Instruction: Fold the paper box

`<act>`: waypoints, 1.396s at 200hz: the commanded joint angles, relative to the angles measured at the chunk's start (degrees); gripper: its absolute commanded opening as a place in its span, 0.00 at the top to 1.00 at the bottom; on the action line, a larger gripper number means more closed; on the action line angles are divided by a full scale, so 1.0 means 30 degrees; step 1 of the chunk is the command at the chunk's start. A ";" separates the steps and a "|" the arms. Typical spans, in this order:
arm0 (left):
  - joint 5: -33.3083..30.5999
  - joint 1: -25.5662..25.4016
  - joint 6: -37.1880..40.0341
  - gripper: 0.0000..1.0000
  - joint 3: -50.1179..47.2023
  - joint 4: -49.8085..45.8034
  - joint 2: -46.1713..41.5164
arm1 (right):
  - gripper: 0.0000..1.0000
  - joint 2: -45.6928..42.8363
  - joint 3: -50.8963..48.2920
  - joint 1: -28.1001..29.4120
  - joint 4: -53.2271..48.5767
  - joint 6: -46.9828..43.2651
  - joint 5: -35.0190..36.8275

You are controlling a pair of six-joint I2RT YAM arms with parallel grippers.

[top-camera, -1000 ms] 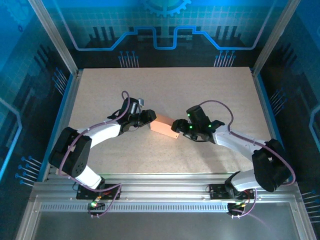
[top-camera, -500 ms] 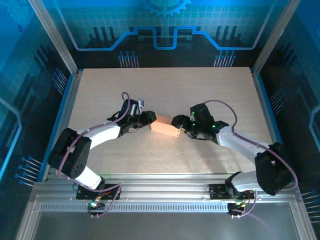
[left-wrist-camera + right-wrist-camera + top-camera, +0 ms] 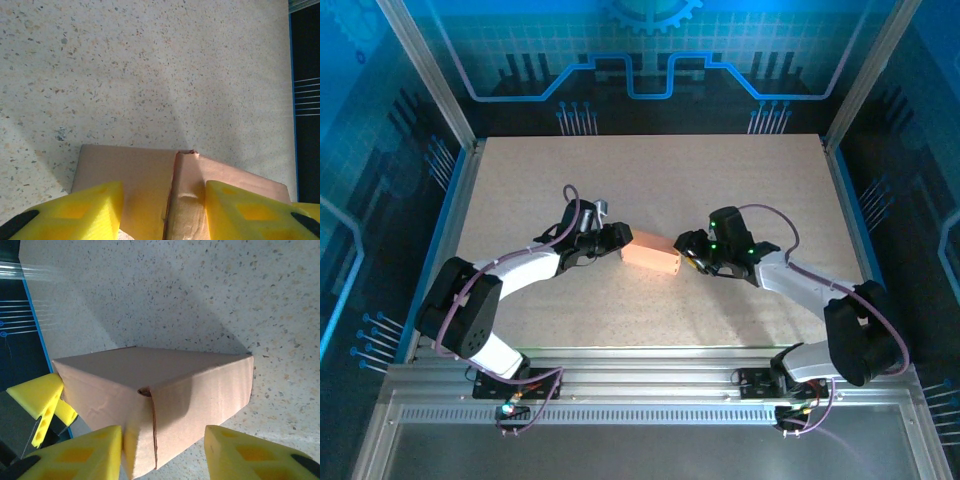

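**Box mid-table, braced at both ends: grip light, on the edges**

Right gripper [image 3: 163, 434]: jaws apart, straddling the 4 o'clock end of the paper box [image 3: 652, 252]. In the right wrist view a strip of table shows between the box and one finger, so it isn't clamped.

Left gripper [image 3: 164, 192]: fingers sit either side of the end seam at the box's 10 o'clock end. Can't tell whether it is pinching or just pressed against it.

Box: closed up into a block at table centre, long axis running 10 to 4 o'clock, flat on its big face.

Handling, my read:
- Thin card, hollow and very light, so it will skate if pushed from one end only.
- Panels are soft. There is a dent beside the seam [image 3: 186, 200] in the left wrist view, and a frayed nick [image 3: 145, 390] at the corner in the right wrist view.
- Hold at the creased edges and corners, where it is stiffest, not mid-panel. Low squeeze or it caves.
- The end flaps look like the weak spot.

Table [image 3: 650, 170]: speckled beige, smooth and hard, so low friction.

Room: free table all round the box. Blue wall panels [image 3: 650, 60] stand at 12 o'clock, metal rails [image 3: 650, 385] at 6 o'clock.
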 commanded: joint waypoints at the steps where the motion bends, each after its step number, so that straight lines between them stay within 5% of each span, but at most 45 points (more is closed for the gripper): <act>1: -0.0655 -0.0289 0.0475 0.54 -0.1526 -0.4553 0.1121 | 0.57 0.0034 -0.1068 -0.0234 -0.0546 0.0102 0.0117; 33: -0.0542 -0.0307 0.0479 0.54 -0.1447 -0.4552 0.1305 | 0.69 0.0524 -0.2631 -0.0248 0.0087 0.0115 0.0469; 58: -0.0547 -0.0286 0.0493 0.54 -0.1427 -0.4605 0.1239 | 0.93 0.1162 -0.3364 -0.0278 0.1020 0.0016 0.0157; 76: -0.0526 -0.0303 0.0537 0.54 -0.1308 -0.4678 0.1136 | 0.99 0.1137 -0.2858 -0.0278 0.1103 -0.0767 -0.0114; 92: -0.0595 -0.0324 0.0665 0.53 -0.1202 -0.4872 0.1044 | 0.84 0.0715 -0.1577 -0.0285 0.0219 -0.2466 -0.0263; 121: -0.0700 -0.0297 0.0887 0.53 -0.0834 -0.5290 0.0950 | 0.34 -0.0864 0.0988 -0.0405 -0.2741 -0.6665 0.1522; 152: -0.0656 -0.0333 0.1181 0.53 -0.0526 -0.5611 0.0887 | 0.08 -0.1107 0.3760 -0.0688 -0.4960 -1.3087 0.2349; 183: -0.0423 -0.0324 0.1473 0.52 -0.0164 -0.5934 0.0901 | 0.02 0.1117 0.7049 -0.0264 -0.8092 -2.1202 -0.0031; 209: -0.0347 -0.0337 0.1715 0.51 0.0188 -0.6437 0.0887 | 0.00 0.3146 0.8388 0.1100 -0.9726 -2.7052 0.1159; 253: -0.0129 -0.0339 0.2045 0.49 0.0828 -0.7197 0.0754 | 0.00 0.6250 1.0870 0.1752 -1.1148 -2.9714 0.0663; 279: -0.0097 -0.0338 0.2046 0.49 0.1042 -0.7270 0.0764 | 0.08 0.7820 1.1907 0.2217 -1.1914 -3.0152 0.1849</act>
